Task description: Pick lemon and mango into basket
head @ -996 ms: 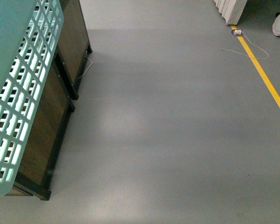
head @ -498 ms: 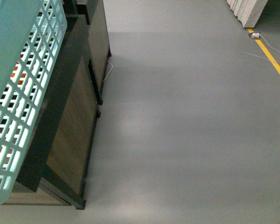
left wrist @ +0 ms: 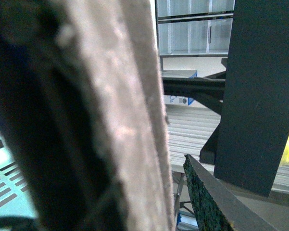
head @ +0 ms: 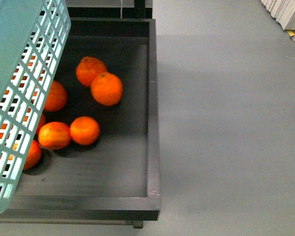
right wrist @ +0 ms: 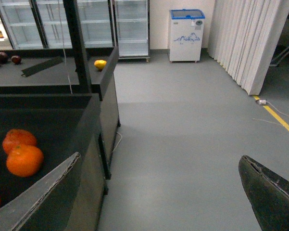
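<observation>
Front view has the basket point(head: 19, 73) nearest, tilted over the bin's point(head: 152, 123) left side. Oranges point(head: 106, 88) lie in the bin, with no lemon or mango among them. Left wrist view is blocked by a blurred brown band point(left wrist: 120, 110). Of the left gripper only one finger point(left wrist: 207, 199) shows, so I cannot tell its grip. Right gripper point(right wrist: 159, 161) gapes wide and empty beside the bin. Only right wrist view shows a yellow fruit point(right wrist: 100, 64) beyond the bin, too small to name. Lemon is likely firm, smooth and prone to roll; mango is likely heavier and bruisable. Pinch each across its middle.
</observation>
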Controlling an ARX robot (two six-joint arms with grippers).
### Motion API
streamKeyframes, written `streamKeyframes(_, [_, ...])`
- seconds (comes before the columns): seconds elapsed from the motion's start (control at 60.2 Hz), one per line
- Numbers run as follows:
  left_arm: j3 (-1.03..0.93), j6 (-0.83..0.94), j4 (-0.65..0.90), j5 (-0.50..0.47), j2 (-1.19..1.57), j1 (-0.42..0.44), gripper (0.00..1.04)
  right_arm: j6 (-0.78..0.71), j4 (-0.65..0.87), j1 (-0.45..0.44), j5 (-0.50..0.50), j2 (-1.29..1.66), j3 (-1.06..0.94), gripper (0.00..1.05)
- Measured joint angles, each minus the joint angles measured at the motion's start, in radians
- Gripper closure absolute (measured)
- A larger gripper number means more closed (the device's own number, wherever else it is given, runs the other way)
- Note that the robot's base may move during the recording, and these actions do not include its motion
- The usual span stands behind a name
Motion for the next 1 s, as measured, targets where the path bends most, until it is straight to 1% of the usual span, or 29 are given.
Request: streamKeyframes(0.996, [0.0, 0.0, 0.0, 0.002, -0.001, 0.0, 0.79, 0.0, 0.0, 0.0, 0.003, 0.0, 0.0, 0.09])
